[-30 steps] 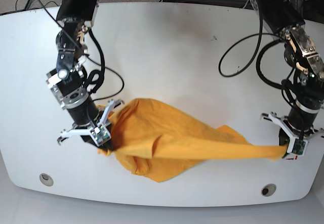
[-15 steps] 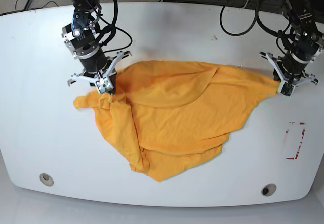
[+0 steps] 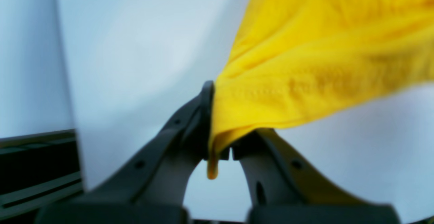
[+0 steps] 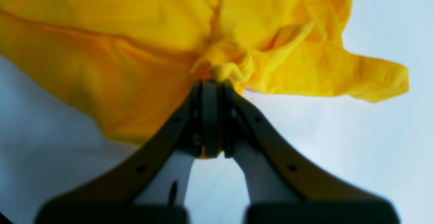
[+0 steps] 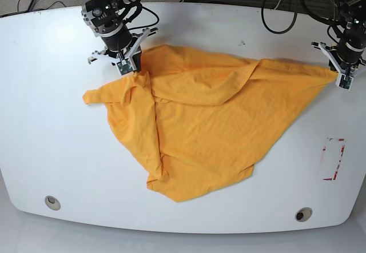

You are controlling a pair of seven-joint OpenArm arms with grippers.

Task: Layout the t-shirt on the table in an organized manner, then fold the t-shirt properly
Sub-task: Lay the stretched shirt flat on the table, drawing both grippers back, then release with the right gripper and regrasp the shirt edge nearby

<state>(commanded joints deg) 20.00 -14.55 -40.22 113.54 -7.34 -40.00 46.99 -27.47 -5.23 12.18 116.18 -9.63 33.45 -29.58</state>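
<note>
Here, left wrist view: left gripper (image 3: 217,149) is clamped on a bunched edge of the yellow t-shirt (image 3: 322,57), a small tip of cloth poking down between the closed jaws. Fabric fans up and right from the pinch, over the white table (image 3: 135,47). View is blurry.

Right wrist view: right gripper (image 4: 212,115) has its jaws pressed together on a gathered knot of the t-shirt (image 4: 118,47). Cloth spreads left and up; a loose flap, looks like a sleeve, sticks out to the right. Table (image 4: 356,142) shows pale below.

Base view: t-shirt (image 5: 211,127) lies crumpled across the middle of the table (image 5: 46,150), stretched between both arms along its far edge. Right gripper (image 5: 129,64) sits far left, pinching the cloth there; a sleeve-like flap lies to the left of it. Left gripper (image 5: 341,77) is at the far right, holding the pulled-out corner. Shirt's bulk sags toward the near side in a rough point, with folds and wrinkles. No lettering visible. Red-white tape rectangle (image 5: 333,159) on the right, apart from the cloth. Two metal grommets (image 5: 52,201) near the near edge, one left, one right.
</note>
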